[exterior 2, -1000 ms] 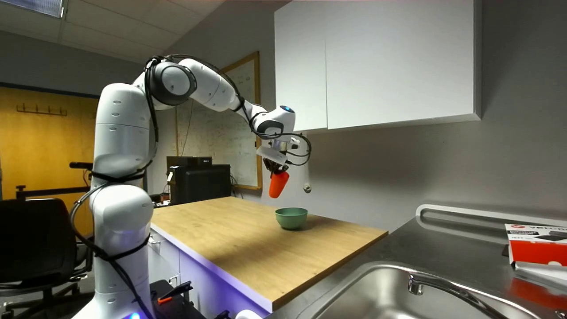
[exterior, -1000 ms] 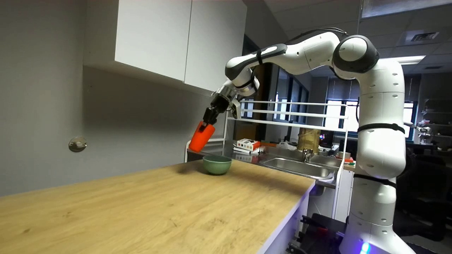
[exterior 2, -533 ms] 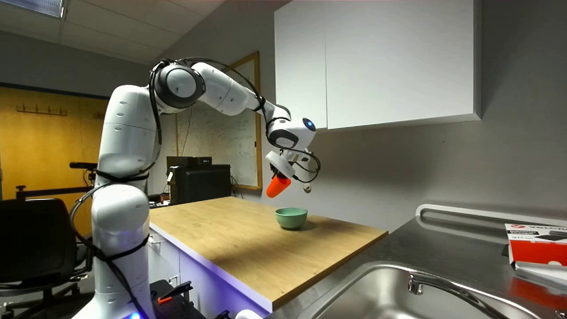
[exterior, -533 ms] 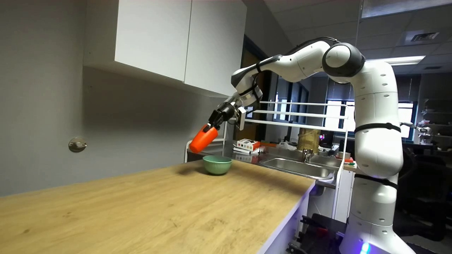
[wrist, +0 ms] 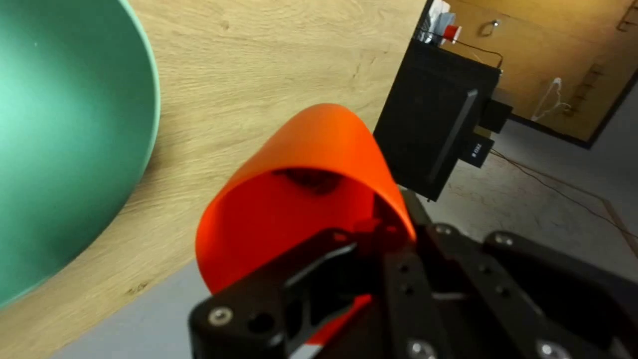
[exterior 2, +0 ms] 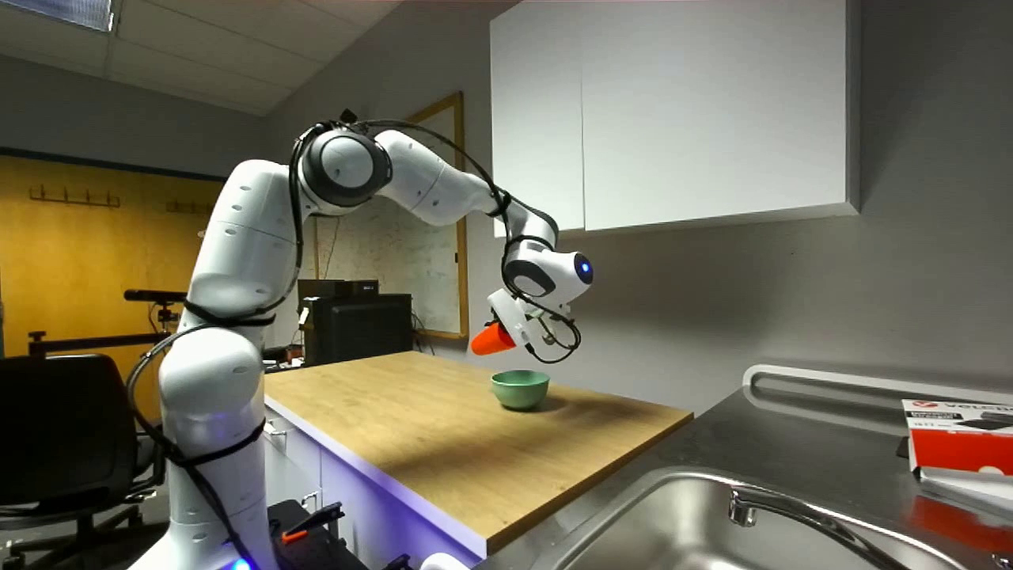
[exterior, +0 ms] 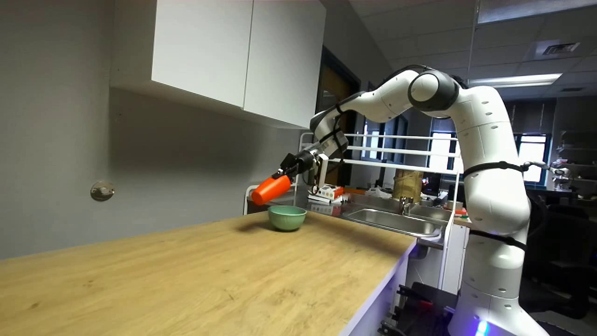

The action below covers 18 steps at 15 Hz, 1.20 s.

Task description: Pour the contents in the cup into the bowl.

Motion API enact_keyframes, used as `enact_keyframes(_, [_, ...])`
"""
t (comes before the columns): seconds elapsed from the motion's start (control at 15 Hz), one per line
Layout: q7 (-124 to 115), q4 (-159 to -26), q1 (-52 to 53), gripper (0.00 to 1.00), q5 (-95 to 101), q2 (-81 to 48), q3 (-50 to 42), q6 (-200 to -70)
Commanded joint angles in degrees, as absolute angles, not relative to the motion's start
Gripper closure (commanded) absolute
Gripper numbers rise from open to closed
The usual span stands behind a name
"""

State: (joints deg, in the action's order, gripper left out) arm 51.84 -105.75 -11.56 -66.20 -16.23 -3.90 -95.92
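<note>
The red-orange cup point(exterior: 270, 189) is in the air above and beside the green bowl point(exterior: 286, 219), tilted close to horizontal. My gripper point(exterior: 281, 174) is shut on the cup's wall at the rim, one finger inside and one outside. The cup also shows in an exterior view point(exterior 2: 492, 340), where the wrist camera hides part of it. In the wrist view the cup's mouth point(wrist: 324, 134) faces the camera and the bowl point(wrist: 99, 124) lies left of it. A dark patch shows inside the cup; I cannot tell if it is contents. The bowl stands upright; its visible inside looks bare.
The wooden counter point(exterior: 210, 275) bears the bowl. A white wall cabinet point(exterior: 200, 51) hangs above, close to the wrist. A sink point(exterior 2: 673, 514) with a faucet and a red-white box point(exterior 2: 961, 443) are past the counter's end. A white rail frame point(exterior: 387, 151) stands behind the arm.
The arm has come down and turned its wrist. The cup has tilted further toward horizontal, its base staying beside the bowl. The bowl has not moved, and the grip on the cup is kept.
</note>
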Motion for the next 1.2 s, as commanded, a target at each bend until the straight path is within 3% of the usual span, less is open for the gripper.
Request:
enact_keyframes(0.0, [51.1,-101.9,-13.3,0.99,-71.7,-21.0,-4.8,-89.4])
enact_keyframes(1.13, [40.5,-99.0,-15.6,0.99,-93.0,-31.9,-6.0,-79.0])
